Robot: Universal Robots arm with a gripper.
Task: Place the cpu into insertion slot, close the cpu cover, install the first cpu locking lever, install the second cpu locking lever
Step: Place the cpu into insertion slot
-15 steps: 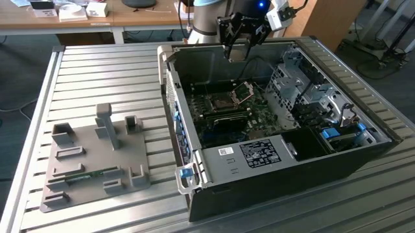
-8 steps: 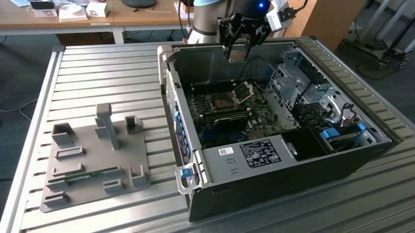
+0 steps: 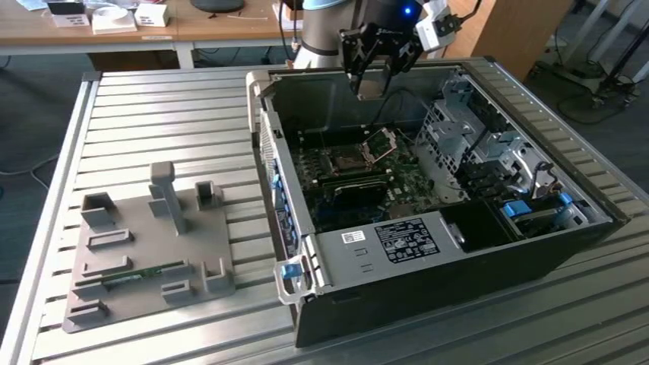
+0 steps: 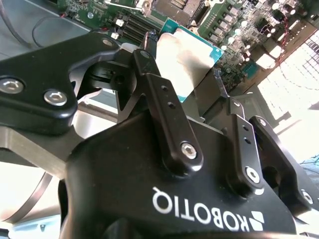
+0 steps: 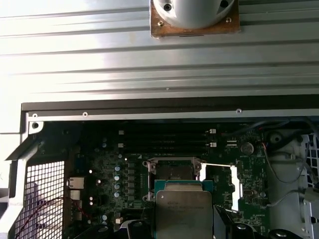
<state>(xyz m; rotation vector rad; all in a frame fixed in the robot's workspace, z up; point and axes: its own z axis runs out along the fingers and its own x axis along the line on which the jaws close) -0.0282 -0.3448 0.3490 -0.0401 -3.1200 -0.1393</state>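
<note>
— While the cpu (image 3: 370,85) hangs upper centre in the exterior view, how does it look?
— Square, dull silver, green-edged, clamped between the fingers (image 4: 164,99) over the open computer case (image 3: 426,251); slatted metal bench (image 3: 152,114), wooden desk (image 3: 121,30) behind.

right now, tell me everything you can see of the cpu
The cpu is a small flat square chip: a dull silvery-grey metal top on a teal-green board that shows as a thin rim. The gripper is shut on two opposite edges, holding it in the air above the motherboard, not yet in the socket, touching nothing else.
</note>
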